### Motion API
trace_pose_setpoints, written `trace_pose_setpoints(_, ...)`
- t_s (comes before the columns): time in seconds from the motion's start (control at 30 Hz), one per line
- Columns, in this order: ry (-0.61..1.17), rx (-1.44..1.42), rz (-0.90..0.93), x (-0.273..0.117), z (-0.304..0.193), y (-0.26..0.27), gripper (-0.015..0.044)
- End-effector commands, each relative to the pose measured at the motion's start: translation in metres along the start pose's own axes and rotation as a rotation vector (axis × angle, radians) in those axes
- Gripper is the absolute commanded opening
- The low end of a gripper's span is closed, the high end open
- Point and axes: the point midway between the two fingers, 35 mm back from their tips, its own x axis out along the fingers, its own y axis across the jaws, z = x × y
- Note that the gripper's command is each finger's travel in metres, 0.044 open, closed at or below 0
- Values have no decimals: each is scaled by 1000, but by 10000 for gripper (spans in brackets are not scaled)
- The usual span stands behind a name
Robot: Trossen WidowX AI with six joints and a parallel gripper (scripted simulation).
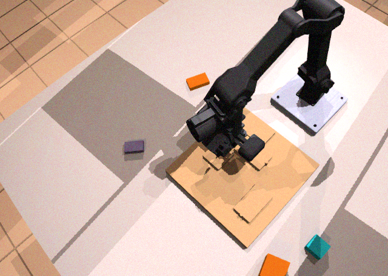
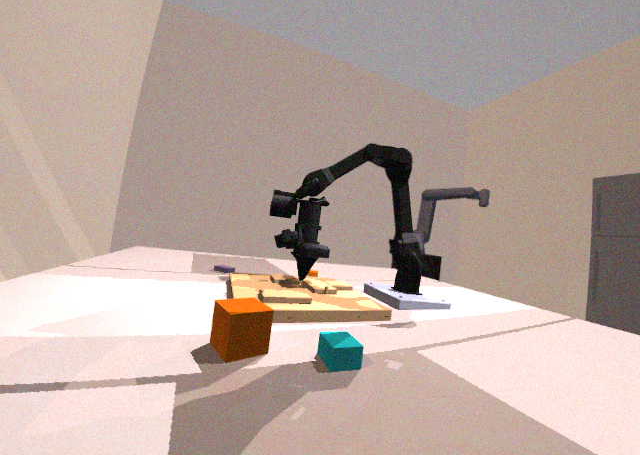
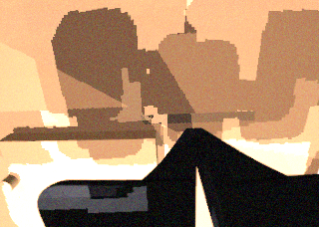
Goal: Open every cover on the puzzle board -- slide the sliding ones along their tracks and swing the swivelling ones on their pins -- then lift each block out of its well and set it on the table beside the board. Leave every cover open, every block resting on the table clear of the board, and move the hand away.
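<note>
The wooden puzzle board [image 1: 282,185] [image 2: 330,314] lies on the table. A flat wooden cover [image 1: 253,207] [image 2: 285,296] is raised on its near part. A second cover [image 1: 260,164] [image 2: 321,286] and a third cover [image 1: 217,162] lie beside the hand, partly shaded or hidden by it. My gripper [image 2: 301,277] [image 3: 193,135] is shut and empty, its tips pointing down low over the board between these two covers; whether they touch anything is unclear. I cannot make out any block in a well; the area under the hand is hidden.
On the table are a purple block [image 1: 134,147] [image 2: 224,268], a small orange block [image 1: 197,81] [image 2: 312,273], a teal block [image 1: 317,246] [image 2: 340,351] and a large orange block [image 1: 274,265] [image 2: 241,328], all off the board. The arm's base plate [image 1: 325,113] [image 2: 423,304] stands near the board.
</note>
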Motion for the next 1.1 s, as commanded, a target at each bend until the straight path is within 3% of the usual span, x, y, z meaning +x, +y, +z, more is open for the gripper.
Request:
trace_pose_setpoints(0.0,1,0,-2,1,4,-1,0)
trace_pose_setpoints(1.07,-2,-1,-3,-1,36,-2,0)
